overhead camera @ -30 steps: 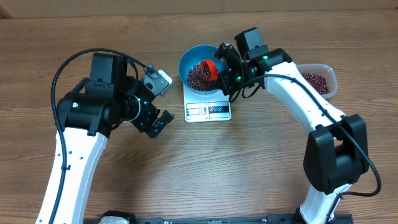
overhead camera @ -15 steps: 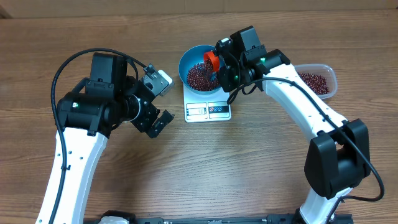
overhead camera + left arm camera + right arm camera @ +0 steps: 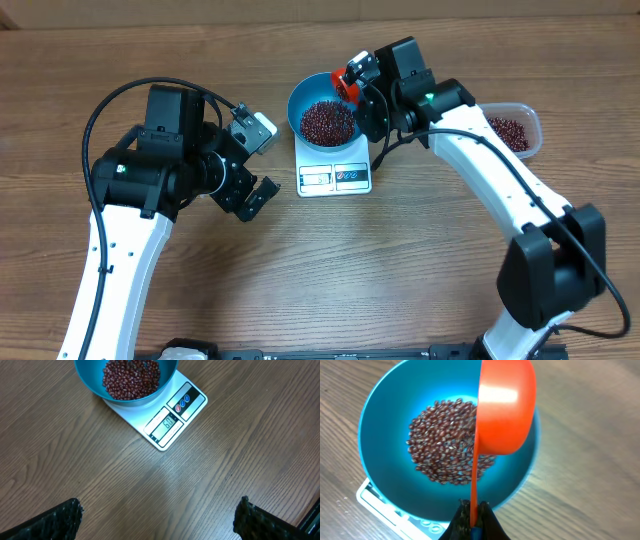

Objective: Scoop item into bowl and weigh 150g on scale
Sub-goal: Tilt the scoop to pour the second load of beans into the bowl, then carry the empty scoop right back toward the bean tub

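From above, my right claw [image 3: 365, 92] was partly hidden by my own arm. It was clenched on an orange scoop [image 3: 349, 86] that hung over the right rim of the blue bowl [image 3: 298, 98]. The bowl sat on the white scale [image 3: 335, 178], toward the far edge of the table [image 3: 400, 270], and it covered the far half of the scale. The beans [image 3: 327, 122] lay in a heap inside the bowl. A clear tub [image 3: 533, 125] holding more beans stood to the right, partly behind my arm. My left claw [image 3: 258, 165] hung wide and empty, left of the scale and apart from it.

From my left wrist, only the tips of my left claw [image 3: 157, 522] showed, in the bottom corners. The bowl [image 3: 130, 402] was cut off at the top. The numbers on the scale [image 3: 172, 420] were clear enough to read.

From my right wrist, my right claw [image 3: 474, 522] pinched the thin handle at the bottom. The scoop [image 3: 505, 410] stood tipped on its side and hid the right part of the bowl [image 3: 375, 420]. I could not tell if anything was in it. The beans [image 3: 445, 445] lay below it. Only a corner of the scale [image 3: 375, 500] peeked out.
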You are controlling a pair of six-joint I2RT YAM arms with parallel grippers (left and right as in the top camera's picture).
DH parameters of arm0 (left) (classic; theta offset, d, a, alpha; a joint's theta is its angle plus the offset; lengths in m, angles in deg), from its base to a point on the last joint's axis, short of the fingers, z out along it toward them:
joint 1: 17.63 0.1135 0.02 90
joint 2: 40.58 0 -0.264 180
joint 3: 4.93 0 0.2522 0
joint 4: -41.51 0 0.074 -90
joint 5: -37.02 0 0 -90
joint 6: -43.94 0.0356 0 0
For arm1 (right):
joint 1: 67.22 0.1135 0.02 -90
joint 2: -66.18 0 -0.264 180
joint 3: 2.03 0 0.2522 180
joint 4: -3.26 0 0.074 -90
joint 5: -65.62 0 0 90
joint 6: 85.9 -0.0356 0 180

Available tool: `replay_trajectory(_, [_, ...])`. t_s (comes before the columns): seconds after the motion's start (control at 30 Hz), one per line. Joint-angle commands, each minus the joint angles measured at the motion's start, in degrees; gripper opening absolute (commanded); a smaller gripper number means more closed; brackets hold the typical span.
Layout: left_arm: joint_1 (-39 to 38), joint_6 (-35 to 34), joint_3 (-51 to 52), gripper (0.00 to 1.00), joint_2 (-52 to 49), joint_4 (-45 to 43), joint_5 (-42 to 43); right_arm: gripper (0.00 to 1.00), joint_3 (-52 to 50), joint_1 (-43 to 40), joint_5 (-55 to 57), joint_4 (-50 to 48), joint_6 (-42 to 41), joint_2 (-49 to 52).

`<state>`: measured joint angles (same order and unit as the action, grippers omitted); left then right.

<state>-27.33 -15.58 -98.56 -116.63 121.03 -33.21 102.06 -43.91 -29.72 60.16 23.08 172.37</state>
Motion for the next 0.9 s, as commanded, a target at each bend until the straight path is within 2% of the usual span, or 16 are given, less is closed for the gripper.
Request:
replay_trajectory(0.0, [0.3, 1.3, -0.9, 1.0, -0.4, 0.0, 1.0, 0.04, 2.1, 1.5, 5.5, -0.6, 3.5, -3.8])
replay_trajectory(0.3, [0.3, 1.3, -0.9, 1.0, -0.4, 0.0, 1.0, 0.04, 2.1, 4.5, 14.3, -1.3, 4.1, -4.2])
replay_trajectory(0.6, [0.3, 1.3, -0.9, 1.0, -0.4, 0.0, 1.0, 0.04, 2.1, 5.1, 15.0, -1.5, 4.5, -5.0])
replay_trajectory(0.87, [0.3, 1.3, -0.9, 1.0, -0.4, 0.0, 1.0, 0.04, 2.1, 3.1, 14.7, 0.3, -10.2, -12.2])
